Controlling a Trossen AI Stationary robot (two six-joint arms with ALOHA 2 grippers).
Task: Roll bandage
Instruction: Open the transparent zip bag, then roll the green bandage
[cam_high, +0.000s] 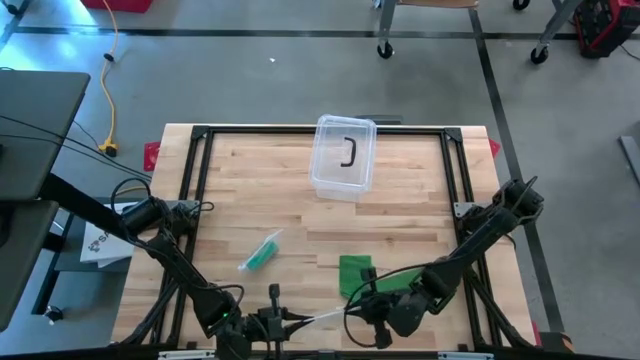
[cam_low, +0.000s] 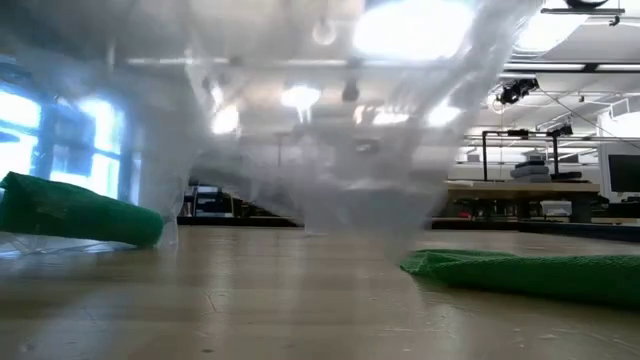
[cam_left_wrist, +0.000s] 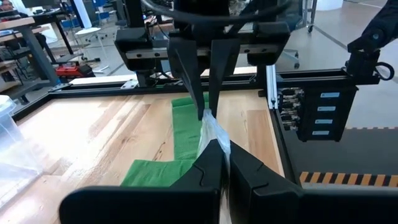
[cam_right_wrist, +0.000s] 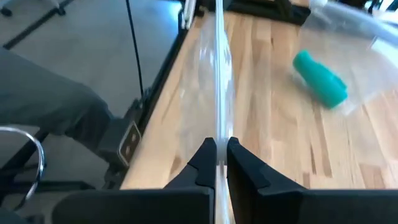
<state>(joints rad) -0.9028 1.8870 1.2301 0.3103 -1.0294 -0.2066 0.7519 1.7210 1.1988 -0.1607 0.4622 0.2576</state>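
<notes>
Where the left arm reaches in along the near edge of the wooden table (cam_high: 400, 210), the left gripper (cam_high: 268, 322) is held high at the table's front, its 2 fingers pressed shut on 1 end of a clear plastic wrapper (cam_high: 315, 318). In the left wrist view, the dark fingers (cam_left_wrist: 208, 163) pinch that thin, crinkled film right at their tips.

Just beyond, toward the middle-left of the table, a rolled green bandage (cam_high: 263, 252) lies on the wood inside its own clear plastic sleeve. It looks like a short, tight teal cylinder, tilted diagonally; in the right wrist view it shows as a smooth green roll (cam_right_wrist: 319, 78) under loose film.

Right of the left gripper, the wrapper stretches taut across to the right gripper (cam_high: 378, 318), which is likewise clamped shut on the other end; its fingers (cam_right_wrist: 202, 163) squeeze the film edge-on, so it appears as a thin bright line.

Beside the right gripper, a loose green bandage (cam_high: 354, 273) lies flat and unrolled on the wood, a soft crepe strip bending in an L in the left wrist view (cam_left_wrist: 183, 130).

At the far edge of the table stands a clear plastic bin (cam_high: 343, 156) holding 1 small dark object.
</notes>
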